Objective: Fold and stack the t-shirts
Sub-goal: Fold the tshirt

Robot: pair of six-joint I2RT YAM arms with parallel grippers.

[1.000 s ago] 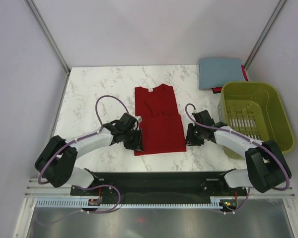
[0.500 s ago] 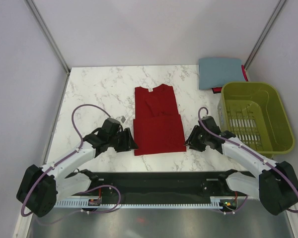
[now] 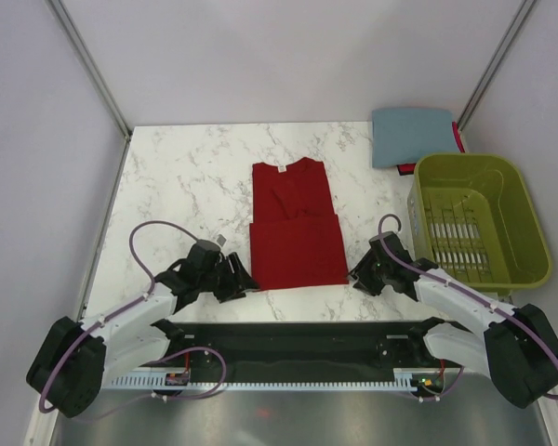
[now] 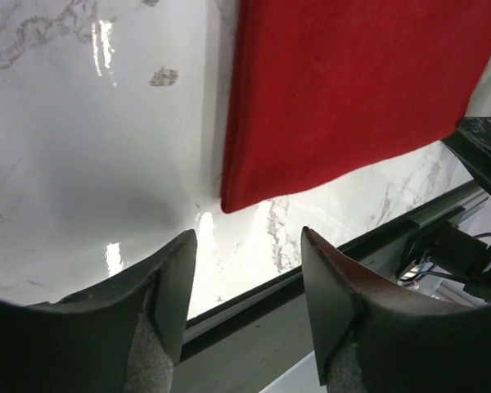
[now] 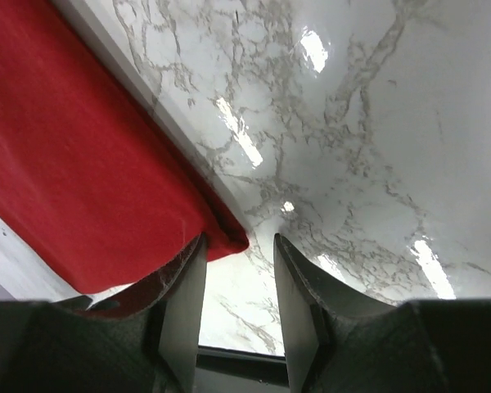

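The dark red t-shirt (image 3: 296,228) lies folded flat in the middle of the marble table, its collar at the far end; it also shows in the wrist views (image 4: 352,90) (image 5: 74,164). The slate blue-grey t-shirt (image 3: 411,136) lies folded at the back right. My left gripper (image 3: 243,279) (image 4: 247,233) stands open just off the red shirt's near left corner, with nothing between its fingers. My right gripper (image 3: 358,276) (image 5: 239,241) is open at the near right corner, and the cloth's tip lies beside one finger (image 5: 184,295), not pinched.
An olive-green slatted basket (image 3: 525,223) stands at the right edge, close behind my right arm. A sliver of red cloth (image 3: 458,137) peeks out beside the blue-grey shirt. The black base rail (image 3: 298,339) runs along the table's near edge.
Both grippers have opened and drawn back toward the near edge, off the red shirt's near corners. The shirt stays flat where it lay.
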